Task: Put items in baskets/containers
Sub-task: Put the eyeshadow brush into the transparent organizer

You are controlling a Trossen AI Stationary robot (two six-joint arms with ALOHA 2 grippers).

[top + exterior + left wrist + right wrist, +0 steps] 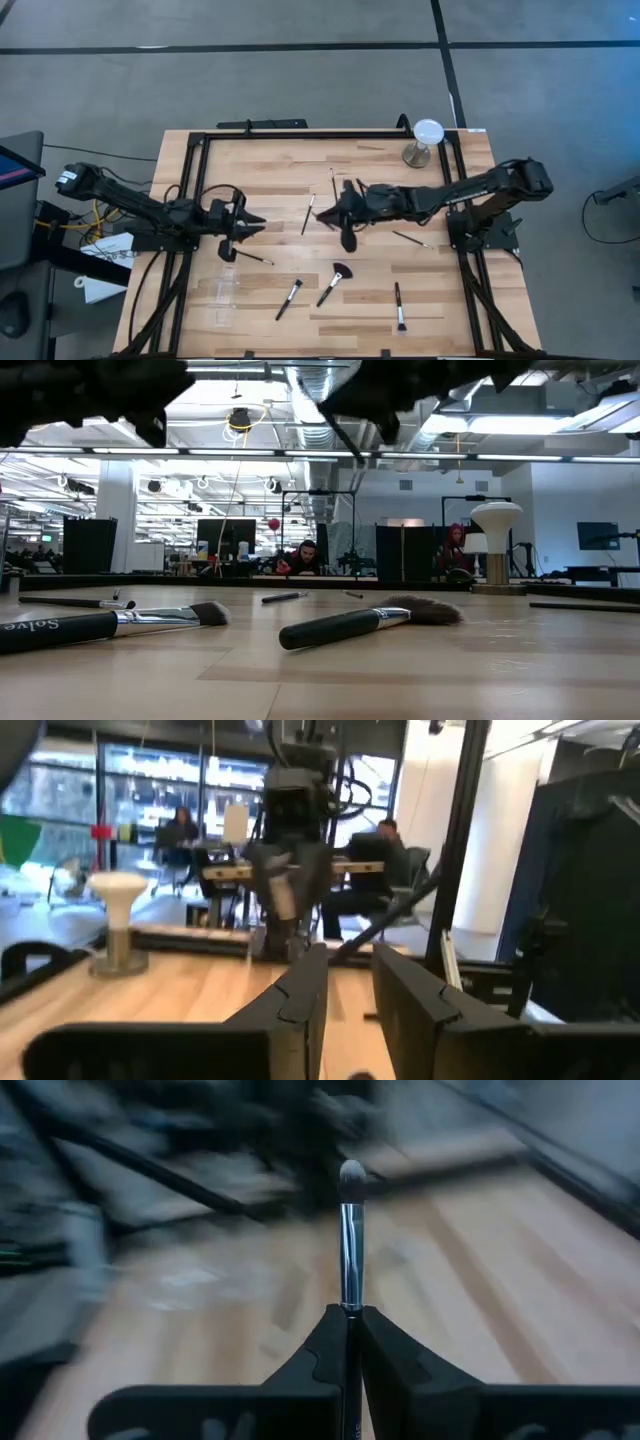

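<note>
- Left gripper (256,222) over table's left half, fingers slightly apart, nothing seen between them; likely waiting its turn.
- Clear tray (222,291) near front-left edge, barely visible on the wooden table (260,165); contents cannot be told.
- Loose brushes across the front: black-handled brush (289,298), fan brush (335,282), another brush (399,305).
- Right gripper (325,212) mid-table, fingers pressed together, pinching slim silver-ferruled brush (350,1245) by its handle, bristles forward; probably carrying towards tray.
- White disc on stand (426,140) at back right, untouched.
</note>
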